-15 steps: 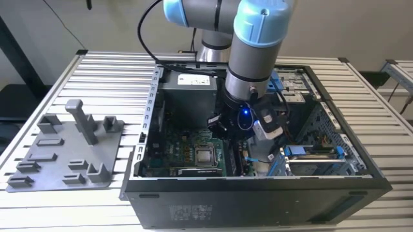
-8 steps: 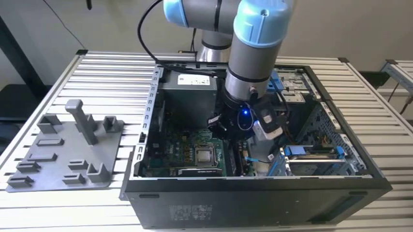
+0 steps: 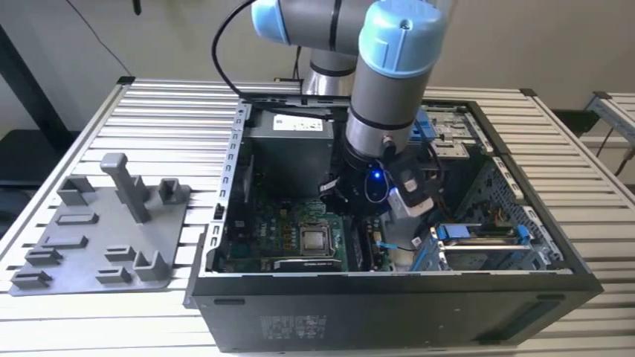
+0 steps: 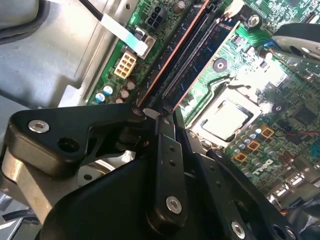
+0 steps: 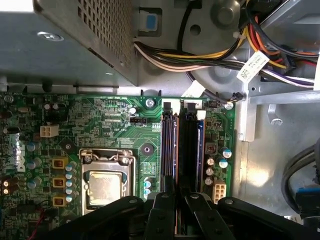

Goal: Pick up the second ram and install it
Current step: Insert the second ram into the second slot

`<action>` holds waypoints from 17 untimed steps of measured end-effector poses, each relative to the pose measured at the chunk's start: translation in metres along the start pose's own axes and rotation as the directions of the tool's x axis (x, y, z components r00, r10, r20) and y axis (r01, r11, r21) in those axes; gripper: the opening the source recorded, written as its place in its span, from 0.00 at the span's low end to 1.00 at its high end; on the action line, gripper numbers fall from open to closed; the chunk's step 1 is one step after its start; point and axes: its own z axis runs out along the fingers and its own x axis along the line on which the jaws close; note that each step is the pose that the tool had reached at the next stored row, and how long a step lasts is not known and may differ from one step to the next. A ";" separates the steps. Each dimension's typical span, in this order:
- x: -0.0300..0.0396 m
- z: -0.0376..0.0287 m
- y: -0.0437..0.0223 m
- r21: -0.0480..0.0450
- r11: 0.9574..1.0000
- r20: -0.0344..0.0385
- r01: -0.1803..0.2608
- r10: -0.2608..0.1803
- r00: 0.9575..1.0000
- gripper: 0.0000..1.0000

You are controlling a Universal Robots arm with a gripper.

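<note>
**Fingers pinched on memory stick inside open computer case**

My arm reaches down into the open computer case, which lies on its side on the slatted tabletop and takes up most of its middle and the exterior view's right. My gripper hangs over the memory slots. In both wrist views its fingers are drawn together on the middle of the second ram, which stands upright along a slot on the green motherboard.

Just beside it runs a neighbouring slot, and the processor socket sits near both on the same board. Also inside the case are the grey, perforated power supply against one wall and a bundle of coloured cables running past the far ends of the slots.

Outside the case, a grey fixture plate with upright posts lies near the tabletop's edge on the exterior view's left, well apart from my gripper
</note>
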 end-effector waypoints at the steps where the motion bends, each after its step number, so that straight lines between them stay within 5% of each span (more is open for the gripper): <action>1: 0.0000 0.0001 0.0000 0.000 1.000 0.000 0.000 0.000 1.000 0.14; 17: 0.0009 0.0002 0.0000 -0.001 1.000 0.000 0.000 0.000 1.000 0.14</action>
